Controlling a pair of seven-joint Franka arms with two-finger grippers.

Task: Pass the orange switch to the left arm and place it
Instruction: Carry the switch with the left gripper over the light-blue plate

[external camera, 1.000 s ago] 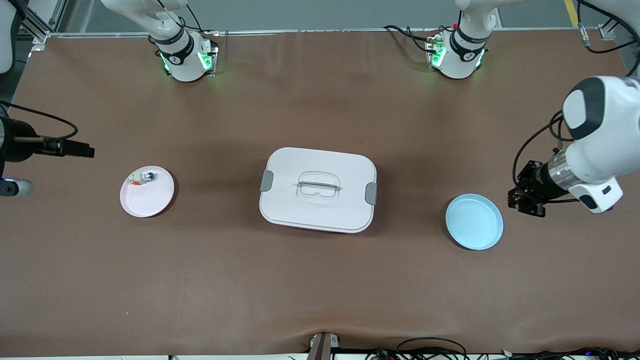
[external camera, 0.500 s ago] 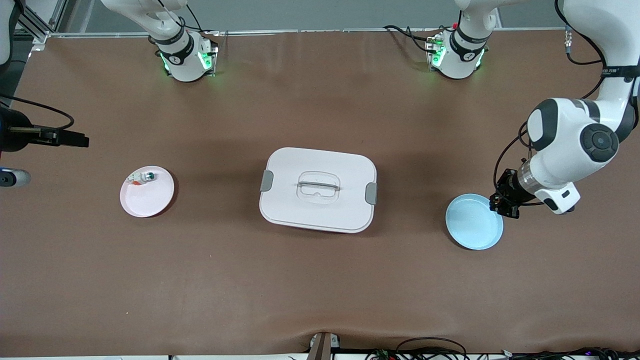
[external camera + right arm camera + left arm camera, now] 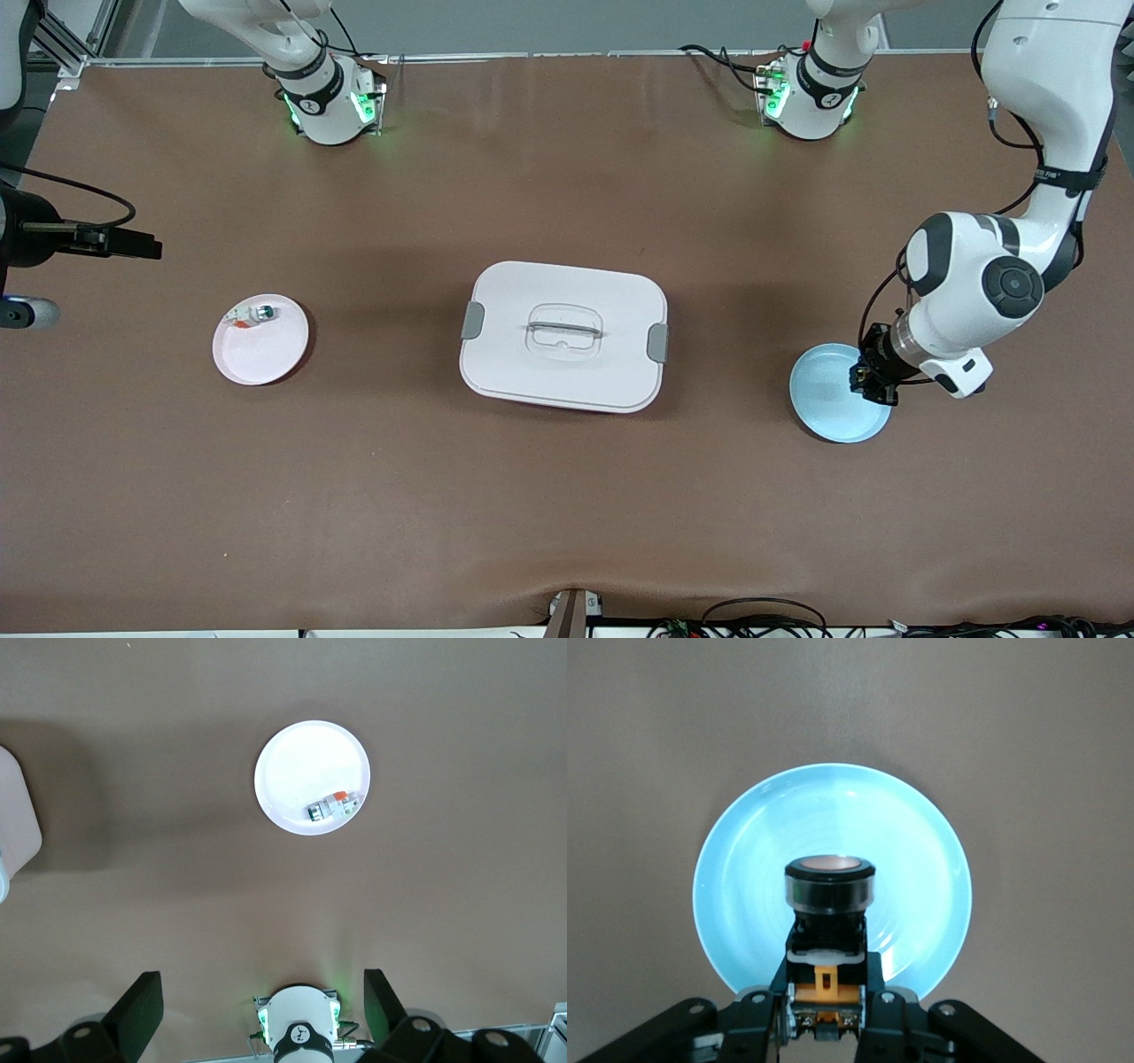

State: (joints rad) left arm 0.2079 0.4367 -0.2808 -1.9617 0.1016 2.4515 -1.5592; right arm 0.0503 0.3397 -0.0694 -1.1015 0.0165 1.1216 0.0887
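The orange switch [image 3: 830, 930], a black push-button block with orange parts, is clamped in my left gripper [image 3: 824, 1010], which is shut on it. In the front view that left gripper [image 3: 873, 379] hangs over the rim of a light blue plate [image 3: 828, 399] at the left arm's end of the table. The wrist view shows the blue plate [image 3: 744, 877] directly under the switch. The white latched box [image 3: 514, 354] stands mid-table. My right gripper [image 3: 146, 246] waits open and empty, up over the right arm's end of the table; its fingers [image 3: 142, 1005] stand wide apart.
A pink plate [image 3: 266, 354] toward the right arm's end holds a small white-and-green component [image 3: 257, 313]. The right wrist view also takes in that plate [image 3: 301, 771], the component [image 3: 335, 806] and a corner of the box [image 3: 13, 815]. Brown table lies between the plates and the box.
My left arm has come down, holding the switch over the blue plate. The right gripper has barely shifted.
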